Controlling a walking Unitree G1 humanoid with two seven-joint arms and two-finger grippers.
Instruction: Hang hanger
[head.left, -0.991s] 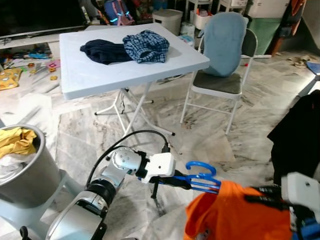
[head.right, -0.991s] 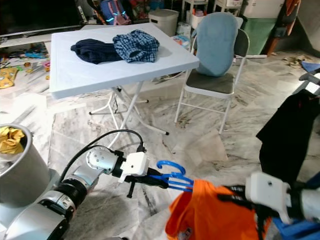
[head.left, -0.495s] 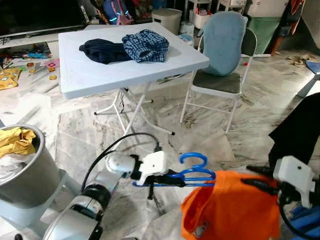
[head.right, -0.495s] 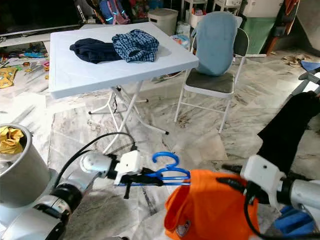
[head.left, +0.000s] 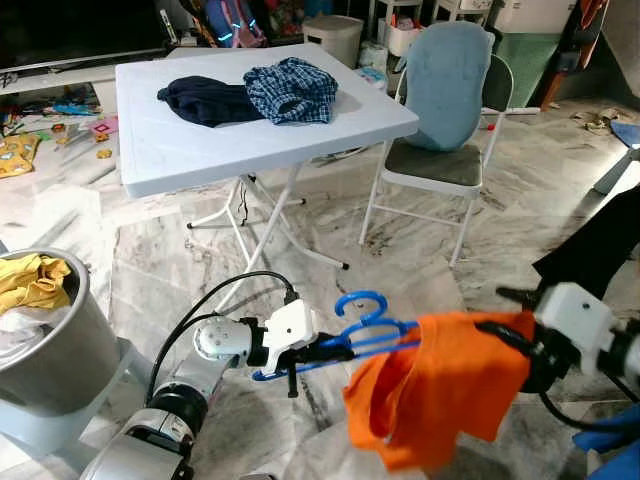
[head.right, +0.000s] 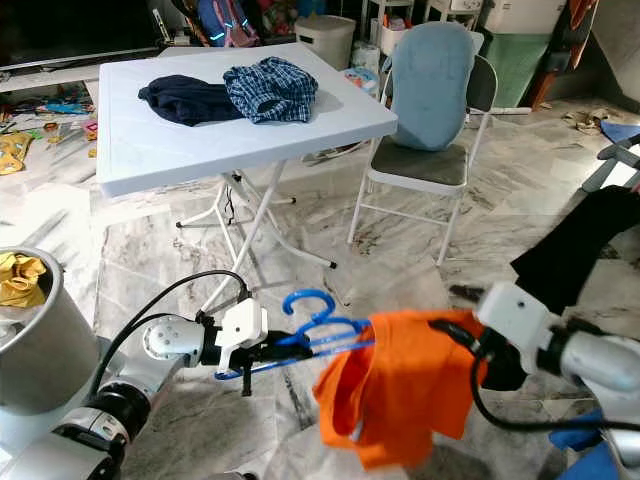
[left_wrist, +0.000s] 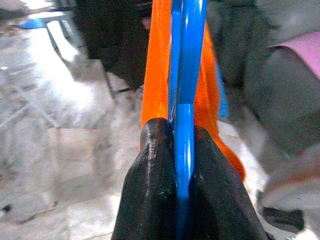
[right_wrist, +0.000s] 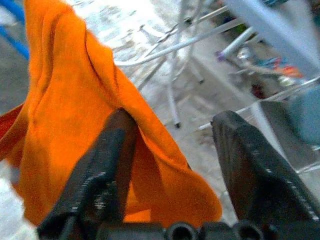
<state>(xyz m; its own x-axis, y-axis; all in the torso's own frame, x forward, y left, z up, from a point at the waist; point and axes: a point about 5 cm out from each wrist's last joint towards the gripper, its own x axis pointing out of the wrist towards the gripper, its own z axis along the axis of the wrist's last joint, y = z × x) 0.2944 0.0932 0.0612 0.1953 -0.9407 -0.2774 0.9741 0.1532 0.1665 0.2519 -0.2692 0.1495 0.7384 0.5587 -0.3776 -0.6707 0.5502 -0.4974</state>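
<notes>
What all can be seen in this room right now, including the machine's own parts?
Hanger: one, blue, held low over the floor.
Garment: one, orange, draped on the hanger.
Folding table: one, white, further back in the room.
Clothes on the table: a dark navy piece and a blue checked piece, side by side.
Chair: one, light blue back, grey seat, right of the table.
Bin: one, grey, at the left, with yellow cloth inside.
Black garment: one, hanging at the right edge.
Floor: marble.
Left pincer: shut on the hanger's bar.
Right pincer: open, one finger against the orange garment.
</notes>
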